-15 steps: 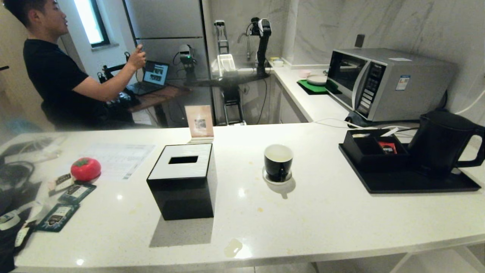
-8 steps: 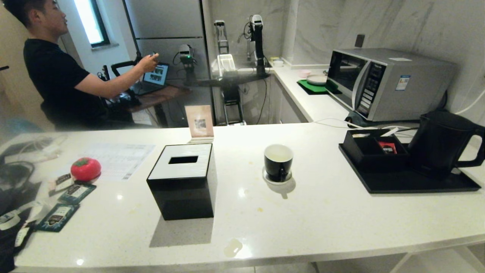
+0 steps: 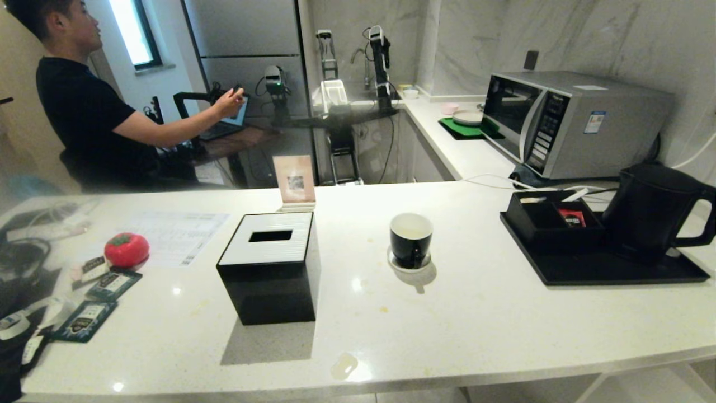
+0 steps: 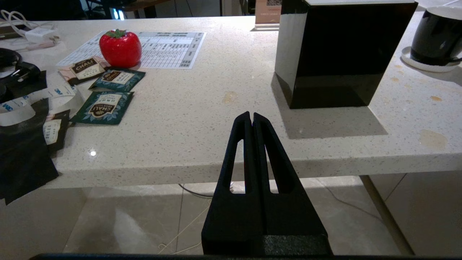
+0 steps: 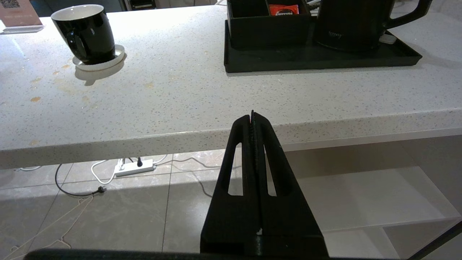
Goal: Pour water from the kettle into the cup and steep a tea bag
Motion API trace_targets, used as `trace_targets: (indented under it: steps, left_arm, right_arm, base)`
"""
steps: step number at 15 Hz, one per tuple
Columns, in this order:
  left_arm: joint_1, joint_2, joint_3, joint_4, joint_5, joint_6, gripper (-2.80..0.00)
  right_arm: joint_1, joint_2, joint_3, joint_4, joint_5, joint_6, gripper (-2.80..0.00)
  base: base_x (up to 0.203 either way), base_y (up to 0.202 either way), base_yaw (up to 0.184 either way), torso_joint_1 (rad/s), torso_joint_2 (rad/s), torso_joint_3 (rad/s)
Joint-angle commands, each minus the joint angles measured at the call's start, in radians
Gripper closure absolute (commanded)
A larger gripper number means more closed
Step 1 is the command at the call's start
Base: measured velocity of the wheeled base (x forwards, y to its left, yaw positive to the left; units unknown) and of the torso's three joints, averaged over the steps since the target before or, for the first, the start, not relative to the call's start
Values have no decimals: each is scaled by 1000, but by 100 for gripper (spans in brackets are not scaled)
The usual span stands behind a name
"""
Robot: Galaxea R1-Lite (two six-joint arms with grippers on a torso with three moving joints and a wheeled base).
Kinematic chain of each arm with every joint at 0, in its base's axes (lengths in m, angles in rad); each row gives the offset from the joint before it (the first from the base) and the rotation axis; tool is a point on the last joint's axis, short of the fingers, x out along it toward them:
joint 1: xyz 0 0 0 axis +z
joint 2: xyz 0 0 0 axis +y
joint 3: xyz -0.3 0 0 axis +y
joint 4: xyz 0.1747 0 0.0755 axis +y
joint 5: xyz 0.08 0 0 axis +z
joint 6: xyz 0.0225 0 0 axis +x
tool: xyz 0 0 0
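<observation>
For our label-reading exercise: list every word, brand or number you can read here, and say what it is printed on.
"CHALI": flat dark teal paper packet, and again on the two packets beside it.
Printed white table sheet: too small to read.
Matte black electric kettle: small logo, unreadable.
Silver microwave sticker and buttons: blurred.
Red sachet: unreadable.

On the table (image 3: 475,330): 1 cup (image 3: 411,239) on 1 saucer (image 3: 410,264), just right of 1 black tissue box (image 3: 271,267). Further right of the box, 1 black tray (image 3: 604,267) carries 1 kettle (image 3: 651,210) and 1 compartment box (image 3: 551,221) holding 1 red sachet (image 3: 571,218). Left of the box lie 1 red tomato-shaped thing (image 3: 127,249), 1 printed sheet (image 3: 173,235) and at least 3 labelled packets (image 4: 103,107). Behind the box stands 1 card sign (image 3: 295,180). 1 microwave (image 3: 570,120) and 1 person (image 3: 89,112) are beyond.
</observation>
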Motion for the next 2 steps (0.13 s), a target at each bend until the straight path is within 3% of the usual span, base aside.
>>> trace_targets:
  steps: [1,2]
  left_arm:
    - [0,2,0,0,0,0,0]
    - [0,2,0,0,0,0,0]
  right_arm:
    - [0,0,0,0,1,-1,0]
    - [0,0,0,0,1,-1,0]
  base:
    - [0,0,0,0,0,0]
    - [0,0,0,0,0,0]
